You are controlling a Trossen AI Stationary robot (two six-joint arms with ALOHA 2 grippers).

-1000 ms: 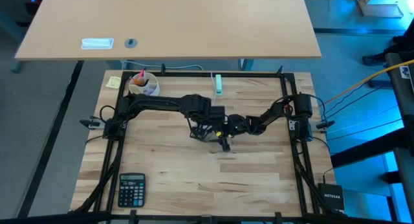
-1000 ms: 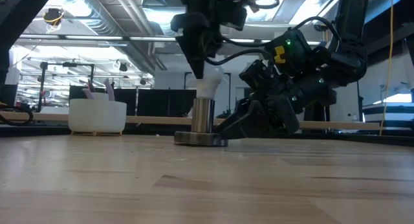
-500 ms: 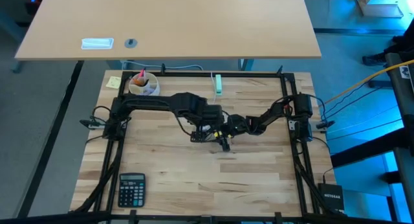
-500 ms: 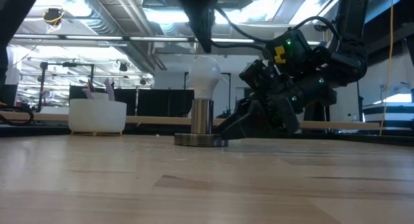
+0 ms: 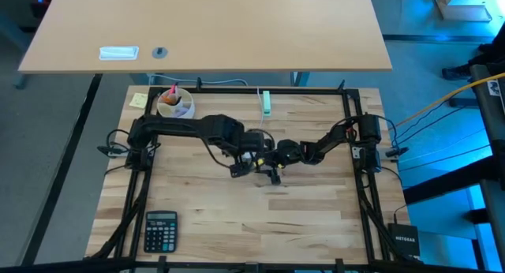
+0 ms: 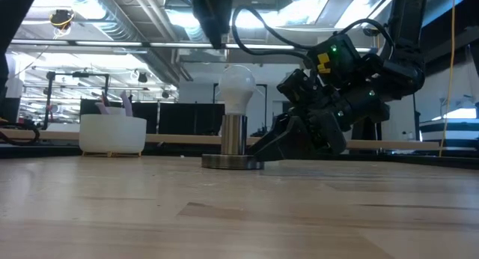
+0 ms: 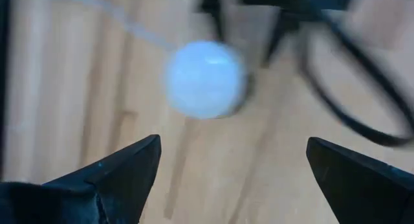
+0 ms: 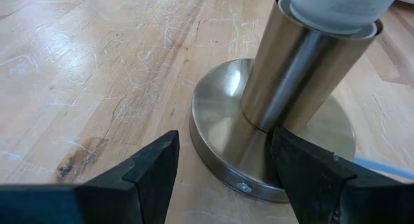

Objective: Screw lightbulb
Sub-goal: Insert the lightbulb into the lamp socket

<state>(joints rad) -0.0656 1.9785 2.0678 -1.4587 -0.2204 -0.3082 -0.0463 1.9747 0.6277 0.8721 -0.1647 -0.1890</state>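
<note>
The white frosted lightbulb (image 6: 236, 87) stands upright with its base down in a silvery socket cylinder (image 6: 234, 135), which stands on a round metal disc (image 6: 232, 162) in the middle of the table. My left gripper (image 6: 215, 31) hangs open right above the bulb, clear of it. In the left wrist view the bulb (image 7: 206, 79) shows beyond the spread fingers of my left gripper (image 7: 233, 143). My right gripper (image 8: 226, 153) lies low at the disc (image 8: 223, 130), coming from the table's right, its fingers apart. My right gripper slants down at the socket's disc from the table's right. One finger (image 8: 304, 172) lies over the disc's top (image 8: 336, 130) right beside the cylinder's foot. The finger itself hides whether it touches. The other finger (image 8: 152, 172) stands beside the rim, with a strip of table between. The disc sits flat.
A white bowl (image 5: 175, 104) with pink and orange contents stands at the far left, also seen in the low view (image 6: 112, 134). A calculator (image 5: 160, 229) lies near the front left. A green-white object (image 5: 267, 103) lies at the far edge. The socket's white cord (image 8: 381, 164) trails off the disc.
My left gripper stood with its fingers around the bulb's top. It has risen clear of the bulb, drifted a little toward the table's left and rolled about its own axis. The bulb stays upright in the socket.
</note>
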